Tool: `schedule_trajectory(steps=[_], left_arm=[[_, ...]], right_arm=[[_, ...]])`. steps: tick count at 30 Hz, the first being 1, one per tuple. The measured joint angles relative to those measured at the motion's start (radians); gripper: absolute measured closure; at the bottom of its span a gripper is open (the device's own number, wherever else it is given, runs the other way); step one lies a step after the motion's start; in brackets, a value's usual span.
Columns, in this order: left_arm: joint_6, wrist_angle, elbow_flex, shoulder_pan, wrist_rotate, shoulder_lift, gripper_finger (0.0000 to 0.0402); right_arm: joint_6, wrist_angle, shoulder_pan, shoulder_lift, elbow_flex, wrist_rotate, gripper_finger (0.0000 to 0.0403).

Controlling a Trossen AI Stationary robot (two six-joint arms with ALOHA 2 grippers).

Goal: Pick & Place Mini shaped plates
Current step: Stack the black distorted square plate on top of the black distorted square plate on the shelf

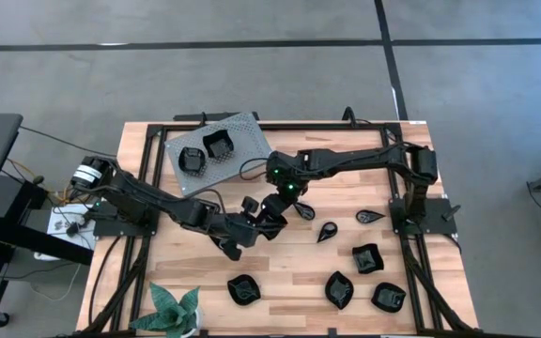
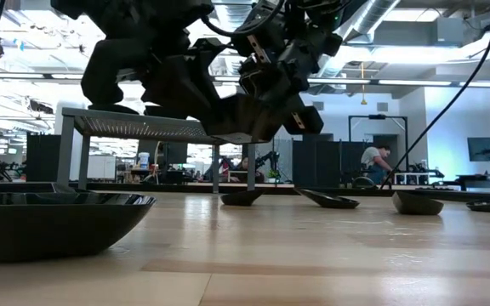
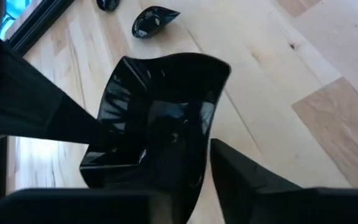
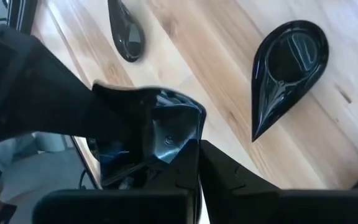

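Meeting over the middle of the desk [image 1: 289, 268], the left gripper [image 1: 261, 219] and the right gripper [image 1: 286, 201] both have a squarish black plate [image 3: 160, 118] between them. We see from the low view that this plate hangs clear of the wood, tilted, under the two dark wrists. The right jaws are together on the plate's rim. The left jaws stand on either side of the same plate; we cannot tell whether they are pressing on it.

Behind the grippers, toward the desk's far left, a grey perforated stand [image 1: 242, 127] carries two more black plates [image 1: 193, 160], just beside each other.

Right of the grippers, three teardrop plates [image 1: 327, 231] lie flat on the wood, two near the grippers and the other closer to the right arm's base.

Nearer the front edge we count four further plates [image 1: 366, 258]. Three are grouped to the right and one sits alone toward the centre [image 1: 243, 289]. All four are well apart from the grippers.

A green leafy plant [image 1: 175, 314] stands at the front left corner.

In the low view, one dark dish [image 2: 58, 223] fills the near left foreground, resting on the desk.
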Motion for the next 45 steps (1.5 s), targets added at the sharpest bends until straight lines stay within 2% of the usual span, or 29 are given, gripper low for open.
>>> schedule_trajectory(steps=[6,10,31,39,45], left_arm=[[0.003,0.0,0.0,0.0,0.047,0.0,0.0392],[0.003,0.0,0.0,0.0,0.073,0.001,0.039],[-0.001,-0.001,0.0,0.0,0.076,0.001,0.0394],[-0.001,-0.001,0.0,0.0,0.074,0.001,0.0393],[-0.009,-0.001,0.0,0.0,0.073,0.0,0.0392]], right_arm=[[-0.048,0.012,0.0,0.0,0.0,0.01,0.0397],[-0.048,0.031,-0.002,0.0,0.0,0.011,0.0397],[-0.047,0.053,-0.009,0.007,-0.001,0.023,0.0397],[-0.264,0.065,-0.009,0.007,-0.001,0.052,0.0397],[-0.286,0.115,-0.01,0.007,-0.001,0.054,0.0397]])
